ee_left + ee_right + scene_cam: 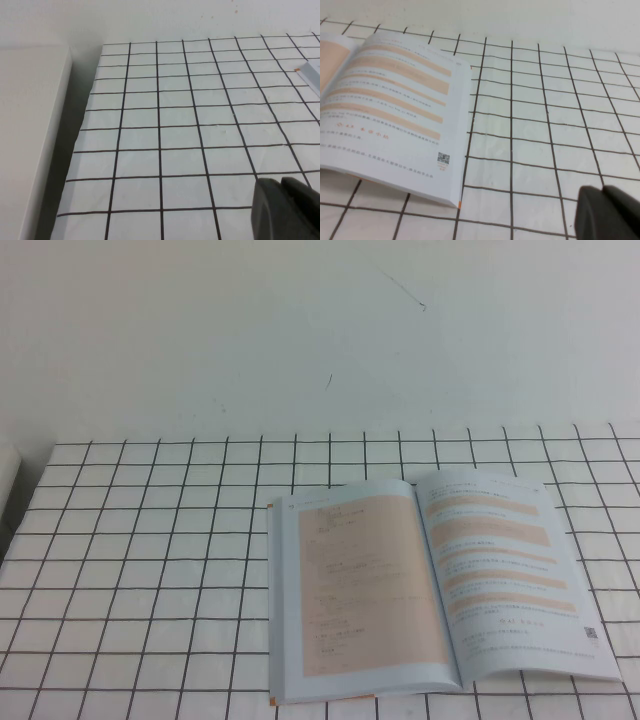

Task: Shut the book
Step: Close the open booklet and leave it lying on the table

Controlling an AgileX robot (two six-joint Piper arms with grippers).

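Tool left [283,189], tool right [603,194] above cloth [160,125]

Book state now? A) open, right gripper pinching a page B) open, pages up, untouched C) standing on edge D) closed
B: the book lies open, pages up, on the grid cloth; left gripper is over bare cloth away from it, right gripper over cloth beside its right page, neither touching.

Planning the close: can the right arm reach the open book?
Likely yes: only bare white gridded cloth lies between the right hand and the open peach-and-white paper book. Left hand sits over cloth farther left.
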